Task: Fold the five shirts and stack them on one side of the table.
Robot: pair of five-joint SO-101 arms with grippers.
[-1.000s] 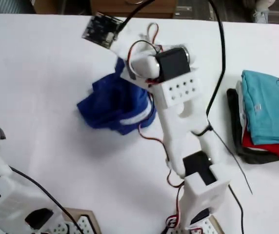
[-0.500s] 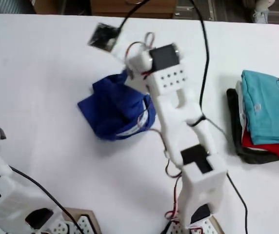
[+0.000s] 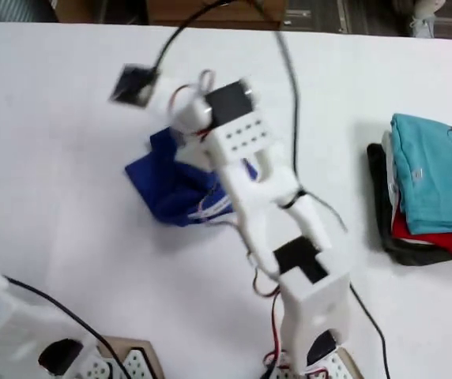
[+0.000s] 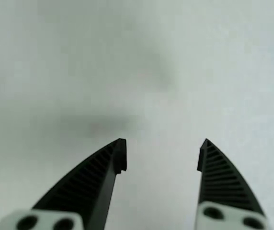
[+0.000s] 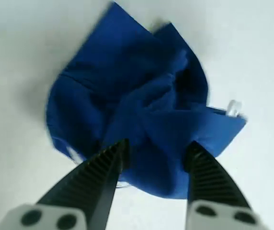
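White table (image 3: 68, 158): crumpled blue shirt (image 3: 167, 185) lies mid-table, folded stack (image 3: 431, 189) at one side. Right gripper (image 5: 156, 153) parted just above the shirt; left gripper (image 4: 162, 153) parted over bare table. Next, likely: grip an edge, spread flat.

Left claw (image 4: 162, 147) and right claw (image 5: 156, 146) both agape, right arm (image 3: 267, 199) outstretched.
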